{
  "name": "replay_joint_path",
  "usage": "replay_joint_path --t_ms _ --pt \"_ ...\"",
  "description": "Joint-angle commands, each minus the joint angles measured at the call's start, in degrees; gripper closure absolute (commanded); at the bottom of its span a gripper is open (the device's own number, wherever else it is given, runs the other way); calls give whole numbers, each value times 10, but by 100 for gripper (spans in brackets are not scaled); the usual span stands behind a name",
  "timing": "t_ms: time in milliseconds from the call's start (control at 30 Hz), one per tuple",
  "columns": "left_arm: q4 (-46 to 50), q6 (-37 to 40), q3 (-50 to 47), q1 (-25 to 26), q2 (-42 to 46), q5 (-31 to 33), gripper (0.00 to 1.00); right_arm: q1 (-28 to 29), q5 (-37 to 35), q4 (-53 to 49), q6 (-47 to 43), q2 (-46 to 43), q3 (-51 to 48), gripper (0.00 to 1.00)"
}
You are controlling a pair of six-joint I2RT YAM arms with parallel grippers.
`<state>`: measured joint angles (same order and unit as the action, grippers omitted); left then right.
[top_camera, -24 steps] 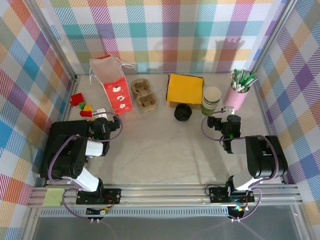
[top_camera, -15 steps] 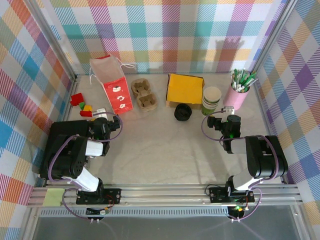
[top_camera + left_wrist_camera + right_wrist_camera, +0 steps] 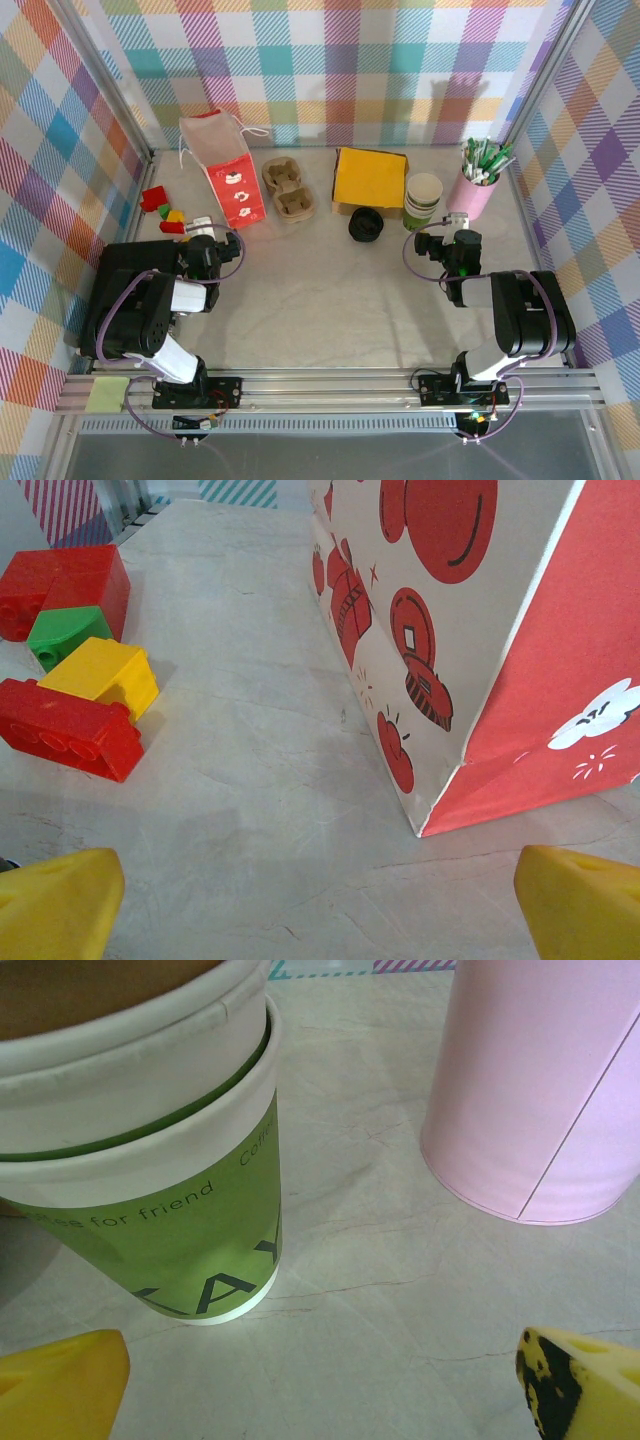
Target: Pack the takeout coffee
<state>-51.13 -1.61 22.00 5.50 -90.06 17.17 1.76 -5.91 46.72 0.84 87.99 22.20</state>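
We see both arms folded low over their bases, wrists turned toward the far side. The left gripper [image 3: 320, 910] holds its yellow fingertips [image 3: 55, 900] spread wide with nothing between them. The right gripper [image 3: 320, 1385] stands the same way, wide apart and empty.

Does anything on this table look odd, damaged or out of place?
Nothing is spilled or tipped over. Two small things: the green cup is nested cups, one rim sitting inside another, and one pad of the right gripper has black scuff marks on its yellow surface.
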Motion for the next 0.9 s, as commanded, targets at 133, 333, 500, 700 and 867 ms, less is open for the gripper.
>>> replay_joint_path --t_ms 133,333,500,700,867 --pt "-65 7 -38 4 17 15 0 -2 12 53 4 -14 -18 1" --pt "-124 18 -75 12 34 12 0 -2 -7 16 11 -71 -25 1" --pt "-39 -2 -100 24 161 78 0 -2 -40 -168 50 -170 6 1" --pt "292 -78 -33 45 381 140 0 -3 -114 -499 196 -291 108 1" --pt "639 -240 104 50 509 145 0 -2 -39 -761 285 -306 272 1"
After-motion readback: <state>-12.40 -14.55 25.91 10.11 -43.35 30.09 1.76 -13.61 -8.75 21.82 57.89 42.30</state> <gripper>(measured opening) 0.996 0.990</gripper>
